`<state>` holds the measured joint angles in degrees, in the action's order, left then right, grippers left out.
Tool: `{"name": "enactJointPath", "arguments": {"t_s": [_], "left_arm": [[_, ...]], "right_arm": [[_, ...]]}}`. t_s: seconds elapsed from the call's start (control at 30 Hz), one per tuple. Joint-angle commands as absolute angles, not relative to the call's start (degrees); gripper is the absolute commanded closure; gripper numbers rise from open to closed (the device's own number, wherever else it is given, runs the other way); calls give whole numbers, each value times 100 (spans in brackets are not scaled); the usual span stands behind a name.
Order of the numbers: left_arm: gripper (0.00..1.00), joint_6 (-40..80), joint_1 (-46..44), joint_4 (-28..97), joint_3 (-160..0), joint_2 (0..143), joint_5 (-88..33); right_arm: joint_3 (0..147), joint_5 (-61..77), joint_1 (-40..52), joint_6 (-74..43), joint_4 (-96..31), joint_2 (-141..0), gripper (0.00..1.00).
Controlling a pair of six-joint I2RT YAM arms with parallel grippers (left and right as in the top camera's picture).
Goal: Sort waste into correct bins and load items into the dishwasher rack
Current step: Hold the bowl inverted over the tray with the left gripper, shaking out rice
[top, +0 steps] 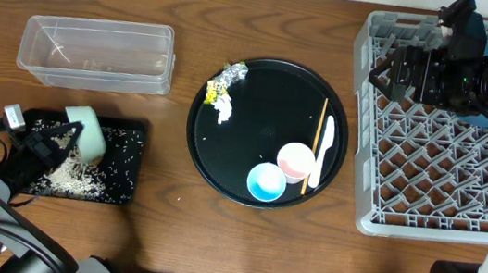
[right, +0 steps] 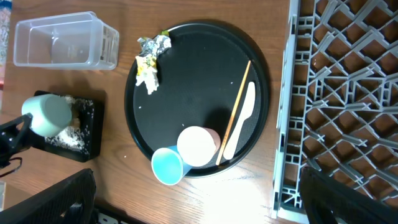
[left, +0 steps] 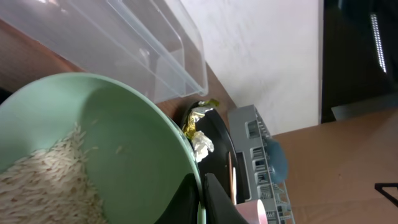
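Pale green bowl [top: 88, 131] tipped on its side over shallow black tray [top: 133, 128], rice grains [top: 72, 171] spilling out. Probably light, rigid, slick-walled; thin rim the only real purchase. Left gripper [top: 50, 139] pinched tight on that rim. Clear tub [top: 96, 51] just behind tray, near any lift path. Right gripper [top: 399, 76] spread wide, empty, above dishwasher rack [top: 422, 205]. Round tray [top: 268, 93] between, well apart.

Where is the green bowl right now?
In the overhead view the pale green bowl is at the left, tipped over the shallow black tray, near the clear tub.
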<state>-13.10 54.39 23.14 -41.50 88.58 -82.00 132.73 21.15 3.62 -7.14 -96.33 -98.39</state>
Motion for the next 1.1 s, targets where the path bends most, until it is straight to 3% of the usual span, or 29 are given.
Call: {"name": "enactJointPath", "arguments": {"t_s": [0.0,0.77,1.07], "left_arm": [[94,-1931,5474,2327,-4134,8858,-9011],[94,-2394,5457,2373,-4075,8875,-8993],[94,-1619,5459,2375,-4049,8912,-7550]], "right_arm": [[13262,2119,414,-657,-9625,-9815,1],[13262,2119,414,-659,-9627,-9815,1],[13262,2117,416,-659,-9627,-9815,1]]}}
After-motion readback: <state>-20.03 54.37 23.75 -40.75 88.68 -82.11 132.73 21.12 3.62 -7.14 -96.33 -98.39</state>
